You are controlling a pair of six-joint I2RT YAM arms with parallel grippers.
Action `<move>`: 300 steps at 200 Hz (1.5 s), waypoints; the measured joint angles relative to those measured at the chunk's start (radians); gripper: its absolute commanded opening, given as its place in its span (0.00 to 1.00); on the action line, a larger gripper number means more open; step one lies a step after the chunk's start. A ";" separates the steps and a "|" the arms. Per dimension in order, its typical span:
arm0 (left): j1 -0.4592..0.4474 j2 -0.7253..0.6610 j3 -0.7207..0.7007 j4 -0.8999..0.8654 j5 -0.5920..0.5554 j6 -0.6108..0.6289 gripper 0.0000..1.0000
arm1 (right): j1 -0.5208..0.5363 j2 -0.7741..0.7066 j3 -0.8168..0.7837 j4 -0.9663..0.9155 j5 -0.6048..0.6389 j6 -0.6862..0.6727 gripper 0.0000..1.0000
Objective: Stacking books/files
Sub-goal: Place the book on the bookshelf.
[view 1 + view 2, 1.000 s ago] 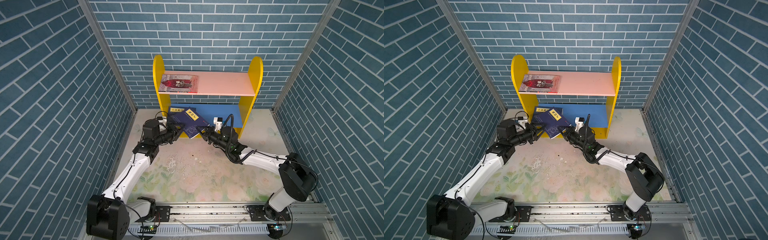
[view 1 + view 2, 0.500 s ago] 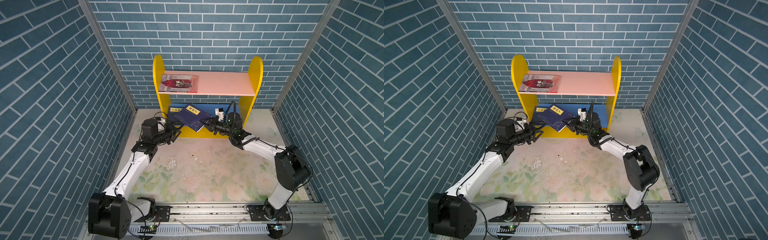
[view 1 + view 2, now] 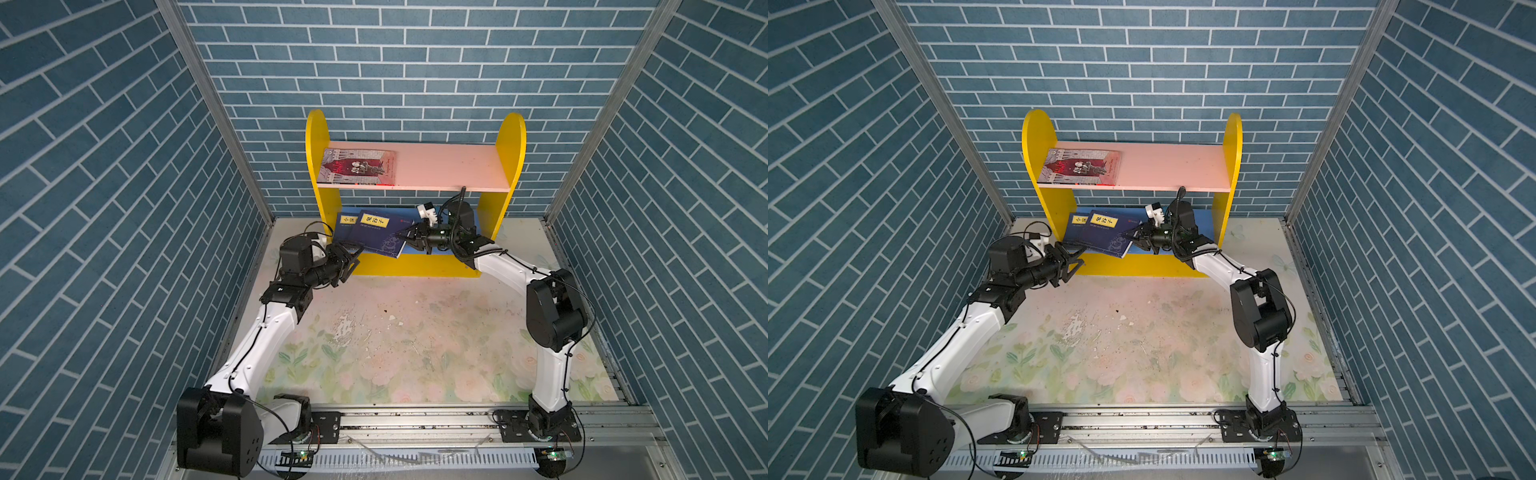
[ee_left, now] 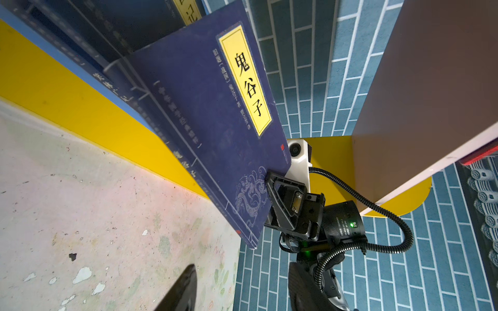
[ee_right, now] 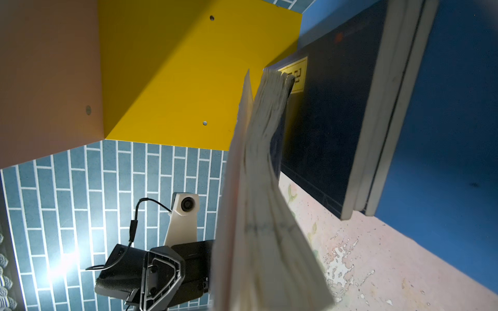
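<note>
Navy book [image 3: 380, 235] is clamped at its corner in my right pincer [image 3: 406, 237], left pincer [image 3: 355, 258] spread apart, books underneath [image 3: 345, 232] mostly hidden.

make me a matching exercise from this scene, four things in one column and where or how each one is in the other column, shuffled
Things
1. red-and-grey illustrated paperback
2. tilted dark navy paperback with a yellow title strip
3. left end effector
4. other dark navy paperbacks

Places or states
A. open, holding nothing
B. lying flat on the blue bottom shelf
C. lying flat on the pink top shelf
D. pinched at a corner by the right end effector

Pairs: 1-C, 2-D, 3-A, 4-B
</note>
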 measured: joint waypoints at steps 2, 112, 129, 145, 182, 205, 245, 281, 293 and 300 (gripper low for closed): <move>0.000 0.000 0.001 0.000 0.000 0.001 0.57 | -0.001 0.003 0.004 0.000 -0.003 -0.001 0.14; 0.003 0.029 0.013 0.000 0.000 0.002 0.57 | -0.065 0.153 0.069 0.182 -0.065 0.020 0.14; 0.003 0.029 0.013 0.000 0.000 0.002 0.58 | -0.066 0.178 0.104 0.177 -0.078 0.028 0.14; 0.003 0.029 0.015 0.000 0.000 0.002 0.57 | -0.069 0.196 0.130 0.177 -0.091 0.029 0.14; 0.004 0.029 0.016 0.000 -0.001 0.002 0.58 | -0.075 0.233 0.194 0.164 -0.121 0.026 0.14; 0.004 0.029 0.016 0.000 -0.001 0.003 0.58 | -0.083 0.257 0.227 0.110 -0.129 0.031 0.14; 0.004 0.032 0.016 0.000 -0.002 0.002 0.58 | -0.096 0.294 0.273 0.055 -0.135 0.031 0.16; 0.004 0.035 0.016 0.000 -0.002 0.003 0.59 | -0.098 0.335 0.346 -0.003 -0.153 0.027 0.16; 0.004 0.035 0.016 0.000 -0.003 0.002 0.59 | -0.098 0.344 0.362 -0.017 -0.162 0.026 0.17; 0.004 0.035 0.016 0.000 -0.004 0.002 0.59 | -0.098 0.348 0.373 -0.027 -0.166 0.025 0.17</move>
